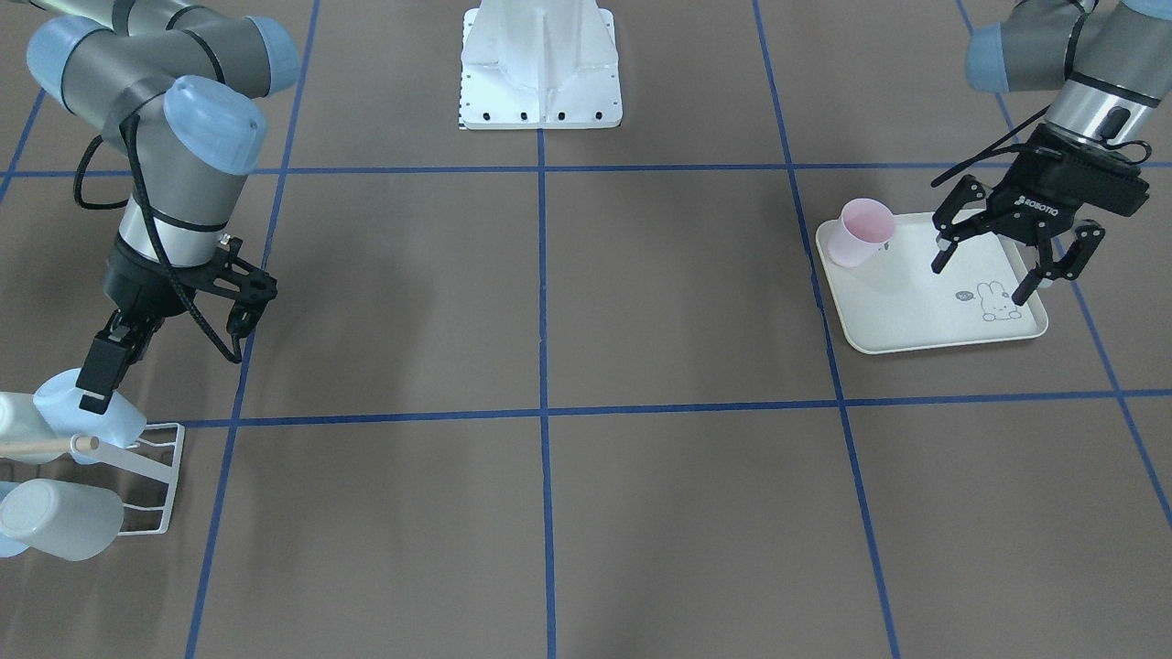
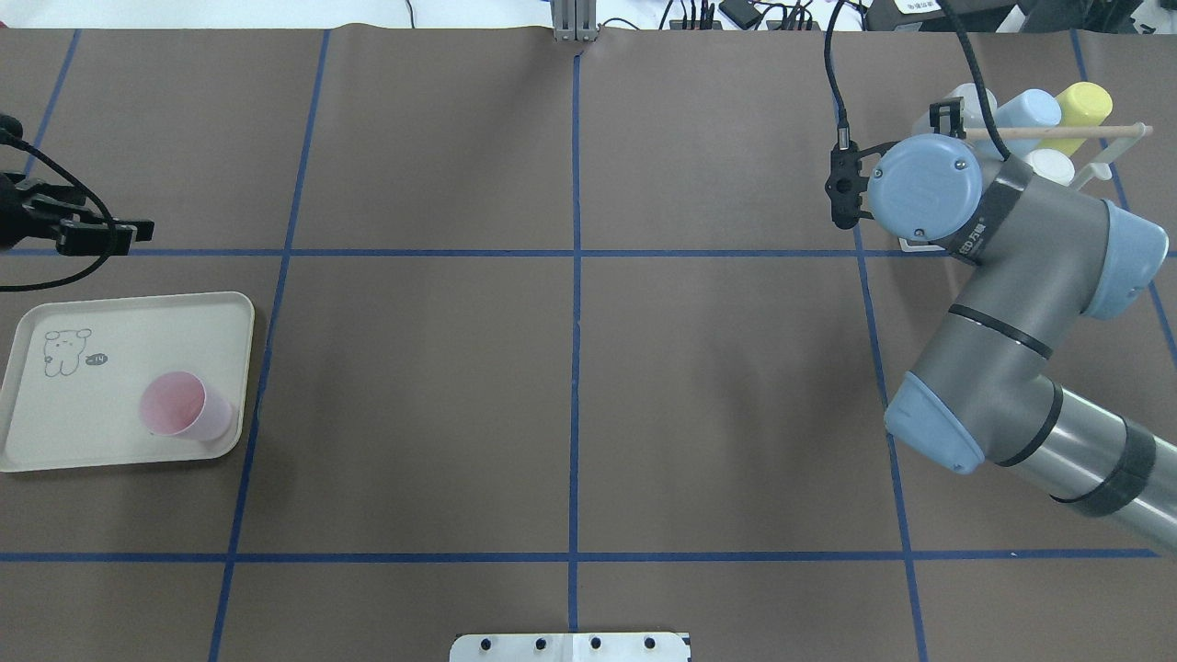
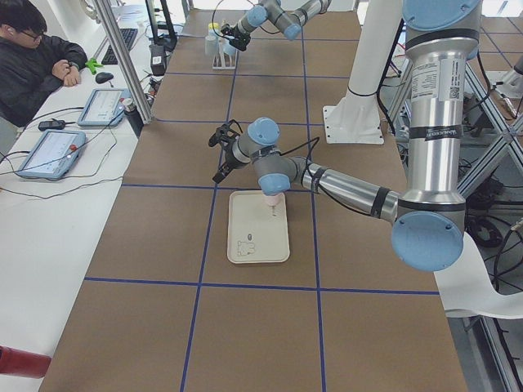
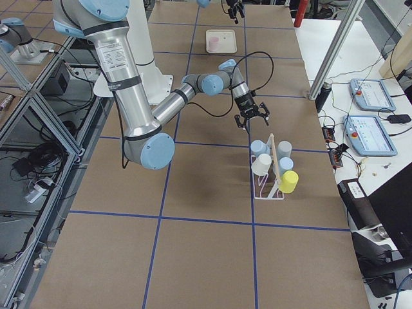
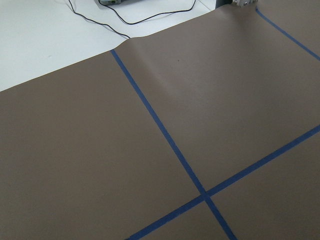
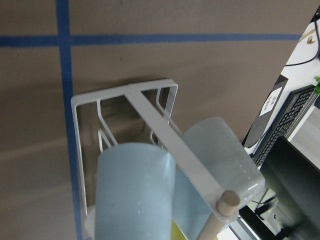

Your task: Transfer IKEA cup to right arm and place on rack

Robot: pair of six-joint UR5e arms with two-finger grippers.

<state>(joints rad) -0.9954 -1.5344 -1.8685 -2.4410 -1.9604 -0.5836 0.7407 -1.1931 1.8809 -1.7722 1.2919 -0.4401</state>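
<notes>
Left gripper [image 1: 980, 282]: fingers spread, empty, raised near tray [image 1: 916, 334] at table's left edge. Pink cup [image 1: 861, 233]: upright in tray's corner nearest robot and table centre, apart from gripper. Right gripper [image 1: 96, 389]: fingers spread, empty, just above rack [image 1: 137, 463] at table's right edge. Rack holds other cups [image 2: 1030, 108].

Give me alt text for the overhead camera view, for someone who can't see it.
A pink plastic cup stands on a cream rabbit-print tray at the view's left, with the open left gripper nearby. At far right, the right arm reaches over a white wire rack with a wooden dowel holding pale blue, white and yellow cups.
</notes>
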